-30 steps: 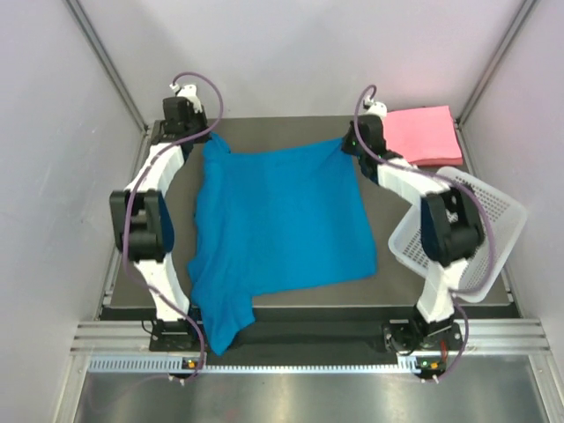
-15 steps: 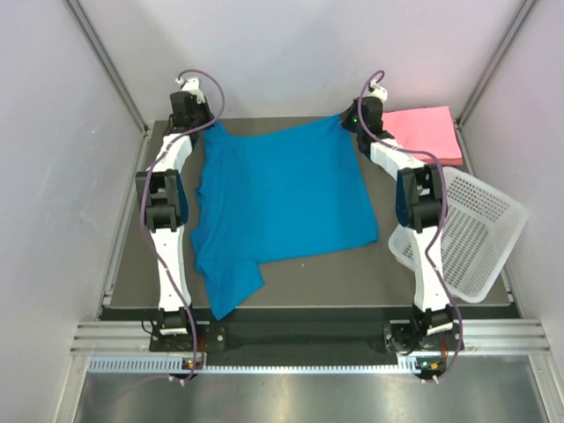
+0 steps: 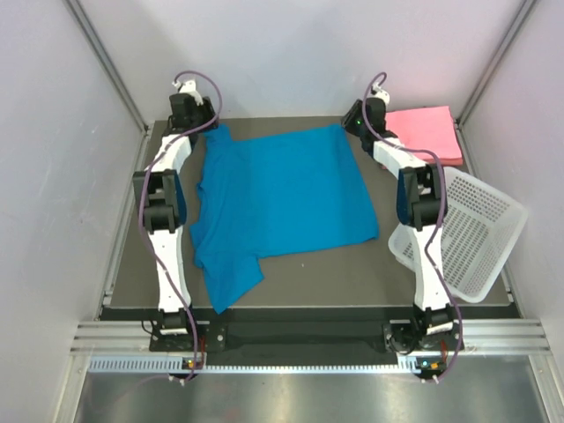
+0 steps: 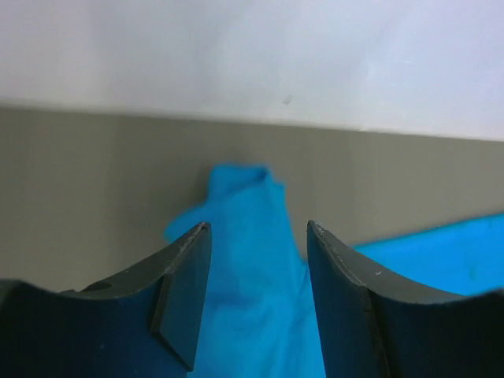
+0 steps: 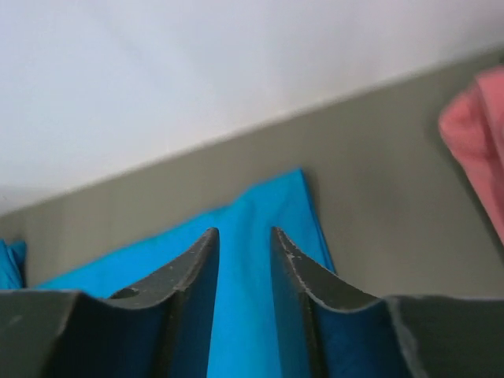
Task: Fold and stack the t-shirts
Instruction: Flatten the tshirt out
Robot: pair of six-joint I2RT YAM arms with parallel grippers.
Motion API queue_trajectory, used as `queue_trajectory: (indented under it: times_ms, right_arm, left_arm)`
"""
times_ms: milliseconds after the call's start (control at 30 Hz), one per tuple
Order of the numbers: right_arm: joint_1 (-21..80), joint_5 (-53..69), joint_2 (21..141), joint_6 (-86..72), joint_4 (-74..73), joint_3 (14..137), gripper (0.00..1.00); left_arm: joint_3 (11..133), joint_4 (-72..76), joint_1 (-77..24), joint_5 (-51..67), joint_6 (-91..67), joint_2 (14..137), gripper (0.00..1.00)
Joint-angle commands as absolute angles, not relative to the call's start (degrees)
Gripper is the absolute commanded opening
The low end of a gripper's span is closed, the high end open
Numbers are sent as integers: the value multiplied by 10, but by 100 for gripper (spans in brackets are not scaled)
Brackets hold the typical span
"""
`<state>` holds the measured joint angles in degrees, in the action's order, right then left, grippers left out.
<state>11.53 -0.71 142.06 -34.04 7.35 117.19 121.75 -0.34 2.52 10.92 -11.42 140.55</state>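
Hovering at far corners of shirt with left gripper and right gripper parted, pinching nothing. Lying toward near edge of table, sleeve nearer left arm.

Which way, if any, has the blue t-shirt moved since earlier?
Yes. The blue t-shirt slid away from the near edge of the table, toward its far edge.

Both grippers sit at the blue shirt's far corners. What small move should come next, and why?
Probably raise both grippers off the cloth and draw them back. The left gripper is open over the far left corner of the shirt, the right gripper open over its far right corner, neither pinching it, and it lies spread flat on the table. A fold likely needs a grip elsewhere.
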Motion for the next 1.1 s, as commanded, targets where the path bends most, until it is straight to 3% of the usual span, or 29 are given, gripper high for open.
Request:
queue_trajectory:
  times_ms: [0,200,400,733,1067]
  right_arm:
    - [112,12,1294,-312,5,1136,34]
    - [127,21,1177,-259,-196,1055,33]
    - [162,5,1080,-208,-269,909,25]
    - [200,-19,990,-195,-265,727,23]
    - [208,-32,1008,-192,-244,714,20]
  left_arm:
    - [1139,-63,27,38,-114,1253,57]
    - [960,-186,45,-46,-153,1111,55]
    - [826,-225,103,70,-176,1054,51]
    - [759,-216,109,141,-142,1049,47]
    - [783,-214,110,126,-133,1108,43]
